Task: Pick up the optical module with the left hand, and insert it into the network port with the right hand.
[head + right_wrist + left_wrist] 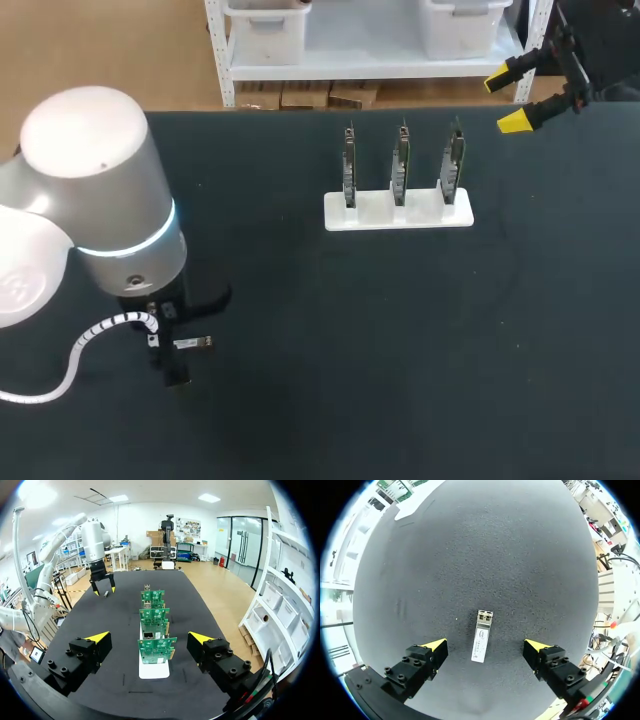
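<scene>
The left gripper (486, 645) hung straight down over the near left part of the dark surface (420, 350), its fingers spread wide and touching nothing. The optical module (481, 636) lay flat on the surface between the two yellow tips, apart from both, with its long sides facing the fingers. This alignment appeared chosen so that a closing stroke would pinch the part across its narrow width. The right gripper (507, 100) was likewise spread and empty, held above the far right edge of the surface, looking along the row of three boards (155, 650). That position probably kept the arm clear of the pick while holding the target in view. The boards stood upright in a white stand (398, 214) at the far middle of the surface, well apart from the module. The pick had not yet been made. Because the module sat low, the tips would likely need to descend almost to the surface before closing.
</scene>
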Tool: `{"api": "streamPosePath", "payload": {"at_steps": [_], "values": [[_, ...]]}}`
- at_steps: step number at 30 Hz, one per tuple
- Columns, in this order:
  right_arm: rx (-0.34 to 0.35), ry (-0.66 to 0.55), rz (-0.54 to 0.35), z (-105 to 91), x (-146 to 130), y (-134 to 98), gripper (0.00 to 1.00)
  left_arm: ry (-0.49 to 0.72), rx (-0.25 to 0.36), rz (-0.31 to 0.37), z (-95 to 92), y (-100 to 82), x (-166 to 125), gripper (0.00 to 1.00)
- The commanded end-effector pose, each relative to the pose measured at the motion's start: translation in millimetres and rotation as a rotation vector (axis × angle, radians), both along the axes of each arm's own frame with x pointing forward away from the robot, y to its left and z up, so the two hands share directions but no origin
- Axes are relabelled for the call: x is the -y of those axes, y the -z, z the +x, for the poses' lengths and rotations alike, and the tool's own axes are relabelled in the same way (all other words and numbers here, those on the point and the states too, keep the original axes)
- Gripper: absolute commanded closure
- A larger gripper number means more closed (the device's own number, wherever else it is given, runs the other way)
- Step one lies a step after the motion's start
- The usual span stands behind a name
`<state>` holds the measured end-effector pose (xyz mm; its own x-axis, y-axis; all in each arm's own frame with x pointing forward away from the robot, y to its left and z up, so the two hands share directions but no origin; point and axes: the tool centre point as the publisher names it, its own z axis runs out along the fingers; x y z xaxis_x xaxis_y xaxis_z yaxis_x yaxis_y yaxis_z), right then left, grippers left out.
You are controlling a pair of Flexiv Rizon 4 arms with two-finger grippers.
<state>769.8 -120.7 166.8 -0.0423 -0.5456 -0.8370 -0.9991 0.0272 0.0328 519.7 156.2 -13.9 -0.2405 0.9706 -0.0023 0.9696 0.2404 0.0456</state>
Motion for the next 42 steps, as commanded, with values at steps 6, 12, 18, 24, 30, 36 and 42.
{"api": "streamPosePath", "payload": {"at_steps": [6, 12, 18, 24, 30, 36, 42], "values": [[0.003, 0.003, 0.000, -1.2, 0, 0, 0.00, 0.001, -0.009, 0.005, 3.0, 1.1, 0, 0.00], [0.003, 0.003, 0.000, -1.2, 0, 0, 0.00, 0.000, -0.007, -0.001, 3.2, 1.3, 0, 0.70], [0.003, 0.003, 0.000, -1.2, 0, 0, 0.00, -0.007, -0.001, -0.006, 2.9, 1.1, 0, 1.00], [0.003, 0.003, 0.000, -1.2, 0, 0, 0.00, -0.011, 0.001, -0.010, 3.0, 0.3, -1, 1.00], [0.003, 0.003, 0.000, -1.2, 0, 0, 0.00, -0.004, 0.019, -0.016, 3.4, -0.8, -2, 1.00], [0.003, 0.003, 0.000, -1.2, 0, 0, 0.00, 0.004, 0.037, -0.034, 4.2, -3.4, -1, 1.00], [0.003, 0.003, 0.000, -1.2, 0, 0, 0.00, 0.010, 0.129, -0.097, 22.5, -26.2, 6, 1.00]]}}
